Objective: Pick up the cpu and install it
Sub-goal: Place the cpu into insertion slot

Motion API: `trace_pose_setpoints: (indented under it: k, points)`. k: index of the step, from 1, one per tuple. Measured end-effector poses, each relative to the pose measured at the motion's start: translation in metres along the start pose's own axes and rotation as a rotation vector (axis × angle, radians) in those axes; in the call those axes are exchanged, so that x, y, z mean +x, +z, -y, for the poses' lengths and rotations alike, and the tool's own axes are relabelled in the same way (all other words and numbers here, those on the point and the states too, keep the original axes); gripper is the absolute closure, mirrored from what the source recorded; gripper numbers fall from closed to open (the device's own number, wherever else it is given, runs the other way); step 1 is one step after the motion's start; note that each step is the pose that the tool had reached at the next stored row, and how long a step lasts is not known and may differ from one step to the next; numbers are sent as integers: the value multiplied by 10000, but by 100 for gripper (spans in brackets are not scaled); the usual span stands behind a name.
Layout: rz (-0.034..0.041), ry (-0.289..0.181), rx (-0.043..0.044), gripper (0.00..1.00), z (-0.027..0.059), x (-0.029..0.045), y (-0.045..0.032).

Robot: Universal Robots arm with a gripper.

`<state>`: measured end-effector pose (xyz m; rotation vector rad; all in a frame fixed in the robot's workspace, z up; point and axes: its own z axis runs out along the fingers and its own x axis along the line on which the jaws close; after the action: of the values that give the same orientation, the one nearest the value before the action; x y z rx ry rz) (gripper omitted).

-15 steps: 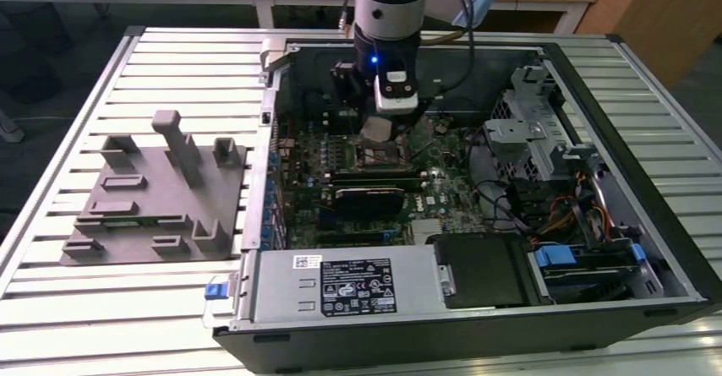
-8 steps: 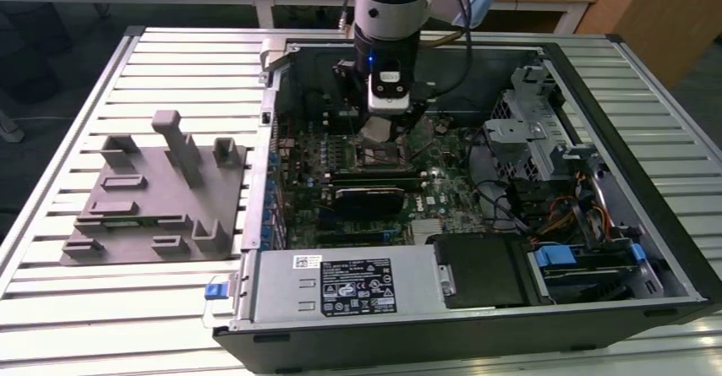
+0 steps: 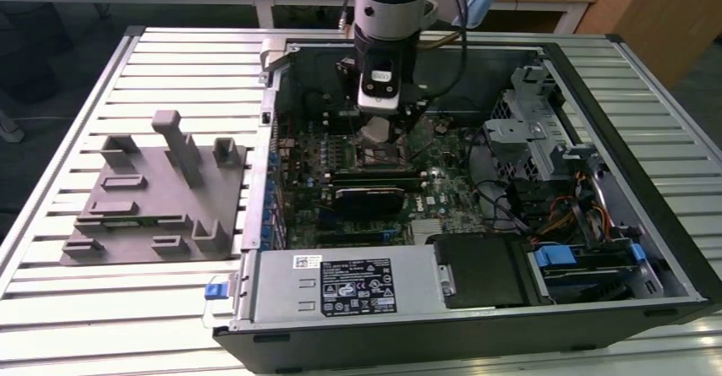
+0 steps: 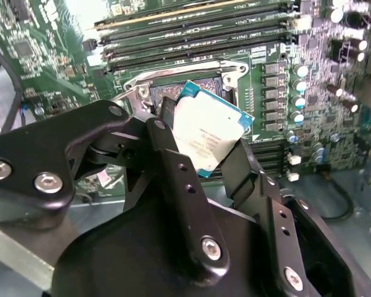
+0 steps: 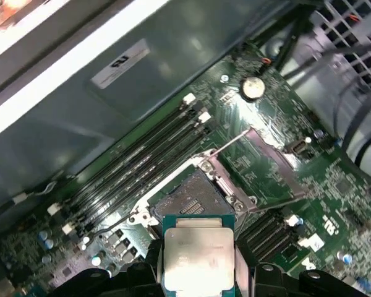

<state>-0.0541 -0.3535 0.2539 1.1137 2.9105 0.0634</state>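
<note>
Three views give us different parts of the scene. The exterior view shows the whole setting: the arm reaches down into an open computer case (image 3: 665,249) on a slatted table (image 3: 68,308). Its gripper (image 3: 378,131) is low over the motherboard (image 3: 440,190), and a grey tray (image 3: 147,215) with upright posts lies well apart on the exterior view's left.

The second wrist view shows the grasp. The gripper (image 4: 204,145) has its black fingers (image 4: 167,133) clenched on two opposite edges of the cpu (image 4: 207,133), near the memory sticks (image 4: 198,31).

The first wrist view shows what lies below. The socket (image 5: 185,201) is open, its hinged metal plate (image 5: 269,161) is swung back, and a coin battery (image 5: 253,88) sits further off. The cpu (image 5: 199,257) hangs over the socket's near edge, and we cannot tell whether the two touch.

The chip is square, so we see no long axis. Its shiny silver top faces up toward both wrist cameras. In both wrist views its edges appear turned relative to the socket's frame (image 4: 204,86), with one corner pointing toward the memory sticks.
</note>
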Motion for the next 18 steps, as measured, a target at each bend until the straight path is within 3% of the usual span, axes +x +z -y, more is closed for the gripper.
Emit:
trace_pose_setpoints:
  k: [18]
  points:
    - [151,3216,27,46,0,0,6]
